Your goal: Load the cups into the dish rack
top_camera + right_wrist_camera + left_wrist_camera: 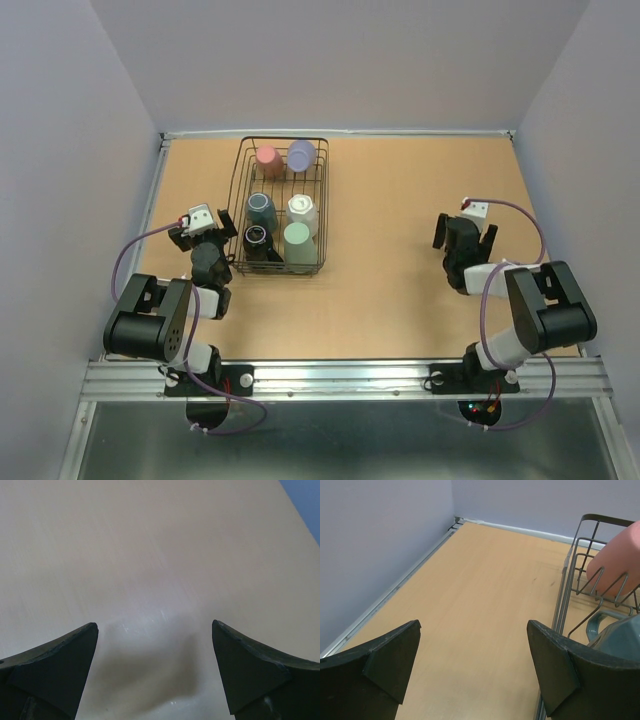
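Note:
The black wire dish rack (326, 205) stands on the table at the back left. Six cups sit in it: pink (267, 160), lavender (300, 155), dark teal (262, 210), white (302, 210), black (257, 240) and mint green (298, 246). My left gripper (200, 226) is open and empty just left of the rack. In the left wrist view the left gripper (474, 624) is over bare table, with the rack's wires (564, 587), the pink cup (615, 562) and the teal cup (620, 636) at the right. My right gripper (465, 232) is open and empty, far right of the rack, over bare table (155, 625).
The tan table (390, 200) is closed in by lavender-grey walls at the left, back and right. A metal rail (340, 378) runs along the near edge by the arm bases. The left wall's edge strip (395, 587) lies close to my left gripper.

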`<state>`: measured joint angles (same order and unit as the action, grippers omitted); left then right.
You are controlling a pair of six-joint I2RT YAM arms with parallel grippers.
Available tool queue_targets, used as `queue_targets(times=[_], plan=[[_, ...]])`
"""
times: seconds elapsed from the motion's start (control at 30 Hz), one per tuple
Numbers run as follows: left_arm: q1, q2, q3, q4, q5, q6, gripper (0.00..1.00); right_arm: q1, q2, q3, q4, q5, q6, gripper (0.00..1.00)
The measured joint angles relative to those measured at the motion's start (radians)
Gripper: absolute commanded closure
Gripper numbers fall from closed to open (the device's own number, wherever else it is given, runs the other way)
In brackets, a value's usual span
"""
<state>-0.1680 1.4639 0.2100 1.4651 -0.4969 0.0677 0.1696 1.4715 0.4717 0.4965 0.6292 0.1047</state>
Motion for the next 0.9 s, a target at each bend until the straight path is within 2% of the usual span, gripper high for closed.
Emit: queue_targets(times=[0.2, 0.3, 0.63, 0.9], plan=[[0.0, 0.0, 0.0, 0.0, 0.0, -0.002, 0.01, 0.0, 0.034, -0.127, 0.296, -0.047, -0.005, 0.0], [0.0, 0.0, 0.0, 0.0, 0.0, -0.002, 0.01, 0.0, 0.088, -0.134, 0.456, -0.084, -0.022, 0.0], [0.0, 0.0, 0.0, 0.0, 0.0, -0.002, 0.01, -0.067, 0.118, -0.239, 0.687, -0.274, -0.022, 0.0], [0.0, 0.0, 0.0, 0.0, 0.0, -0.002, 0.01, -0.085, 0.147, -0.252, 0.754, -0.341, -0.022, 0.0]])
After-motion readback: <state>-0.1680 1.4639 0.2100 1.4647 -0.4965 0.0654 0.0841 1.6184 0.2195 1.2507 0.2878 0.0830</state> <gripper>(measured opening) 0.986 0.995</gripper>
